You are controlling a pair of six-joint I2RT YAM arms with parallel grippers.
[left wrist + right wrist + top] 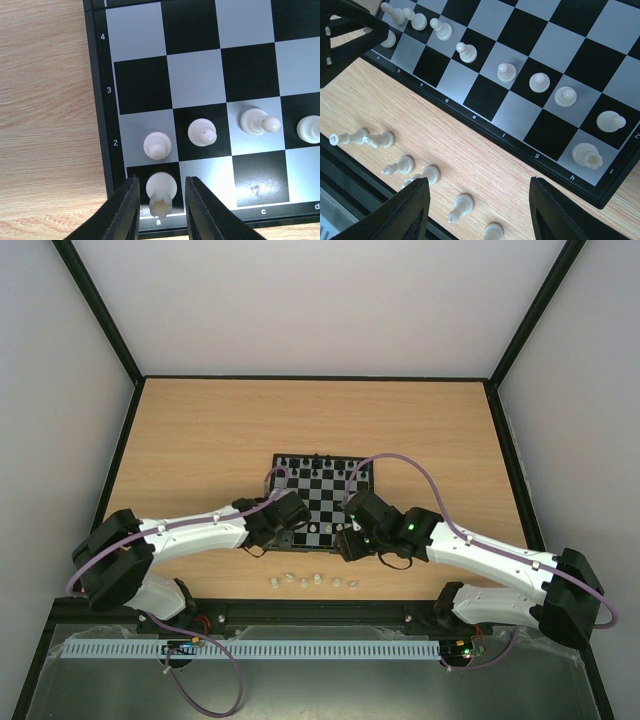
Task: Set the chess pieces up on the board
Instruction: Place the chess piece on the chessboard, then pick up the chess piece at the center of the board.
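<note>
Scene: seen from above, my two arms reach in from the near edge of a wooden table [200,440]. They meet at the near side of a small black-and-grey board [322,502].
Left gripper: my left gripper [162,181] has its fingers apart, one on each side of a white rook [161,192]. A sliver of board shows between each finger and the rook, so I am not clamped on it.
White rook: it sits on corner square a1 and appears to stand upright.
Right gripper: my right gripper [479,182] has its fingers spread wide and holds nothing. It hangs over bare table just beside the board's near rim.
White pawns: a line of white pawns [506,72] runs along row 2, from file a to file h.
Second rook: a second rook [587,155] stands on corner square h1.
Loose white pieces: a scatter of loose white pieces [400,165] lies on the table between the board and my arm bases. They are standing upright.
Black pieces: tiny black pieces [318,460] line the board's far rows.
</note>
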